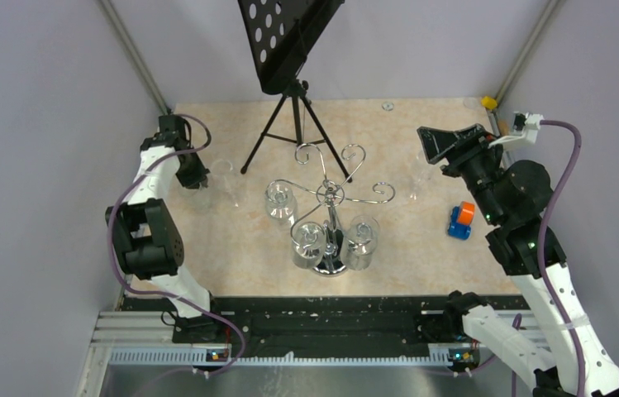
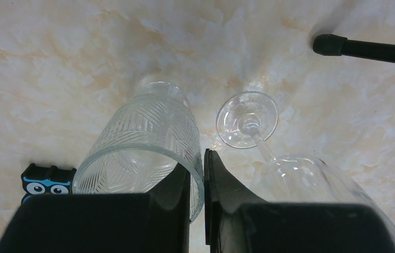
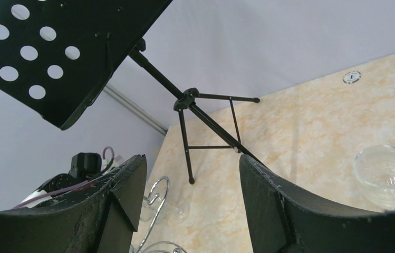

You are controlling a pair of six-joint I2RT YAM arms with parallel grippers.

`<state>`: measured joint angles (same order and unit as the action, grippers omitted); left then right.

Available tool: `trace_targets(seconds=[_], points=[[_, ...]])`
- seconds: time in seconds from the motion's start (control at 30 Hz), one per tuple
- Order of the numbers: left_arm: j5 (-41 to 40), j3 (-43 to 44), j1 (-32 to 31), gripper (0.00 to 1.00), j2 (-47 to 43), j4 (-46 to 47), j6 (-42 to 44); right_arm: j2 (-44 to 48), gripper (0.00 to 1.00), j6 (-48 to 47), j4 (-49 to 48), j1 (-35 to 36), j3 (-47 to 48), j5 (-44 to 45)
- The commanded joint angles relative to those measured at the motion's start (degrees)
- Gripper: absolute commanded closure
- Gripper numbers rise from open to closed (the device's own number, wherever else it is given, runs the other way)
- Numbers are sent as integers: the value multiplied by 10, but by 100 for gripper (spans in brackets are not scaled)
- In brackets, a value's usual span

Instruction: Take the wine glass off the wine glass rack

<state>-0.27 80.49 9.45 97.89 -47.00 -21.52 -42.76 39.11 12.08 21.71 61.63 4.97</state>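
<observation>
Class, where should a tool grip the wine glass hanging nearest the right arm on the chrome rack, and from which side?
Grip the wine glass by its bowl, probably from the right, outer side. It hangs upside down from the wine glass rack, and the post and another hanging glass crowd its left.

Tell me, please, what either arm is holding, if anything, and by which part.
The right fingers gape open, holding nothing. The left fingers are nearly shut astride the rim of the patterned tumbler; whether they pinch it cannot be told.
</observation>
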Motion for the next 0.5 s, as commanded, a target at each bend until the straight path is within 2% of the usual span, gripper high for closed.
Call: trace_targets(seconds=[0.0,0.2,0.47], points=[[-4,1,12,100,-15,29,-10,5,34,-7,-11,3,23,5],[-5,13,18,100,-20,32,-8,1,34,-3,-14,3,23,-1],[-10,28,25,100,37,19,-3,2,34,-4,-10,3,23,-2]])
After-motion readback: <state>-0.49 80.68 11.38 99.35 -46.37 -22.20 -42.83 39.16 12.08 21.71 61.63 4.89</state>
